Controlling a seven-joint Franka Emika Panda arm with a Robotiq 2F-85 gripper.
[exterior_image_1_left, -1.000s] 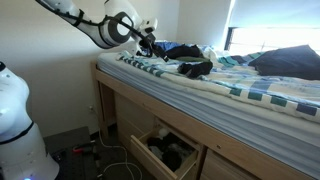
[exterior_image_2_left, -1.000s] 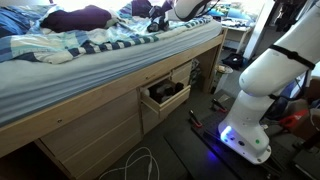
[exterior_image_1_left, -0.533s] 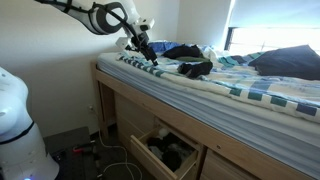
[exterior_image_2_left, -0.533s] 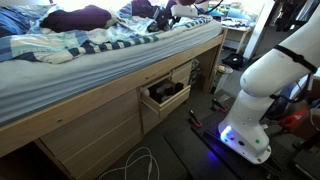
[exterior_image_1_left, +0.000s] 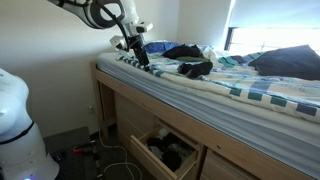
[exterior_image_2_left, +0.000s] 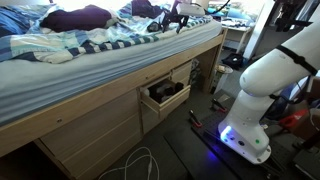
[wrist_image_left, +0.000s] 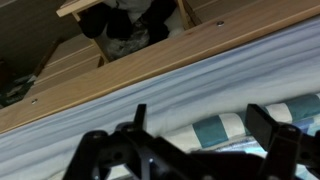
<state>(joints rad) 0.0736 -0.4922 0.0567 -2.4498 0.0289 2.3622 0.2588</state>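
Observation:
My gripper (exterior_image_1_left: 137, 54) (exterior_image_2_left: 178, 22) hangs open just above the corner of the bed, over the teal-and-white striped blanket (exterior_image_1_left: 250, 90) (exterior_image_2_left: 90, 45). Nothing is between its fingers. A dark garment (exterior_image_1_left: 195, 68) lies on the blanket a short way from the gripper, apart from it. In the wrist view the open gripper (wrist_image_left: 200, 128) frames a teal stripe of the blanket (wrist_image_left: 215, 130) near the mattress edge. Beyond the wooden bed frame (wrist_image_left: 150, 75) that view shows the open drawer (wrist_image_left: 130, 20) with dark clothes inside.
The pulled-out drawer (exterior_image_1_left: 165, 150) (exterior_image_2_left: 165, 93) juts from the bed frame and holds dark clothes. More clothes, one of them purple (exterior_image_2_left: 80, 17), are piled further along the bed. My white base (exterior_image_2_left: 255, 90) stands on a dark platform beside cables (exterior_image_2_left: 140, 165). A wall is close behind the arm.
The arm has lowered and drawn back from the dark garment toward the bed's corner. The gripper has stayed open and empty.

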